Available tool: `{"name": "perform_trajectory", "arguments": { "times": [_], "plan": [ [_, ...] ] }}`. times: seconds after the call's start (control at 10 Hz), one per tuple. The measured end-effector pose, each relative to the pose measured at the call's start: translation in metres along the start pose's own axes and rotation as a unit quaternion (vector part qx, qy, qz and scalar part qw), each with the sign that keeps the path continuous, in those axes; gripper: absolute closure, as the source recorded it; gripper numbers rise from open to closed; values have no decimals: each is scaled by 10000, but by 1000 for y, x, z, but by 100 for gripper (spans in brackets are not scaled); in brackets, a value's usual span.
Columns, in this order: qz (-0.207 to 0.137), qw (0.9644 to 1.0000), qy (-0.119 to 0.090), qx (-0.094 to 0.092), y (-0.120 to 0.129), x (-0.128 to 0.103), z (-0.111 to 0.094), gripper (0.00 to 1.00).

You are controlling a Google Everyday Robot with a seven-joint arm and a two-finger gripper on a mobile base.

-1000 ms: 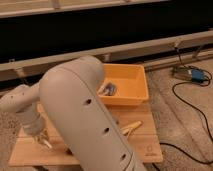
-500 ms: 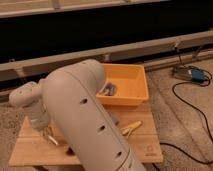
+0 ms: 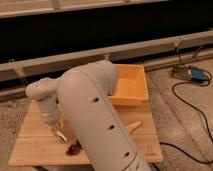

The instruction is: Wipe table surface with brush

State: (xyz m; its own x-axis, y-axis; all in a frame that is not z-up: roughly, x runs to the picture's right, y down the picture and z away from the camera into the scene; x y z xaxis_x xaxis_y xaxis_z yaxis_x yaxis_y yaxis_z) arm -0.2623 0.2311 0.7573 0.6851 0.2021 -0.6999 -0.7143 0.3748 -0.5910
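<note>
The table surface (image 3: 35,142) is a light tan plank top, seen in the lower half of the camera view. My gripper (image 3: 56,129) hangs at the end of the white arm over the table's left middle. It is shut on the brush (image 3: 64,138), a slim pale handle that slants down to the right. A separate dark thing (image 3: 75,148) rests on the planks near the front edge. My bulky upper arm (image 3: 100,120) hides the middle of the table.
An orange plastic bin (image 3: 134,86) stands at the table's back right. A yellow banana-like piece (image 3: 134,125) lies on the right of the table. A black cable (image 3: 192,107) and a blue device (image 3: 199,76) lie on the floor to the right. A dark wall with a rail runs behind.
My gripper has moved to the right across the table's left part, carrying the brush along the planks. The bin and the yellow piece have not moved.
</note>
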Motion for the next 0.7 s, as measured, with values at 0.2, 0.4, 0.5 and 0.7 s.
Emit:
{"name": "perform_trajectory", "arguments": {
  "times": [0.2, 0.4, 0.5, 0.7],
  "plan": [
    [-403, 9991, -21, 102, 23, 5, 0, 94],
    [-685, 9975, -48, 168, 44, 7, 1, 94],
    [-806, 9965, -59, 207, 44, 6, 1, 94],
    [-1097, 9936, -25, 278, 44, 8, 2, 94]
  ]
}}
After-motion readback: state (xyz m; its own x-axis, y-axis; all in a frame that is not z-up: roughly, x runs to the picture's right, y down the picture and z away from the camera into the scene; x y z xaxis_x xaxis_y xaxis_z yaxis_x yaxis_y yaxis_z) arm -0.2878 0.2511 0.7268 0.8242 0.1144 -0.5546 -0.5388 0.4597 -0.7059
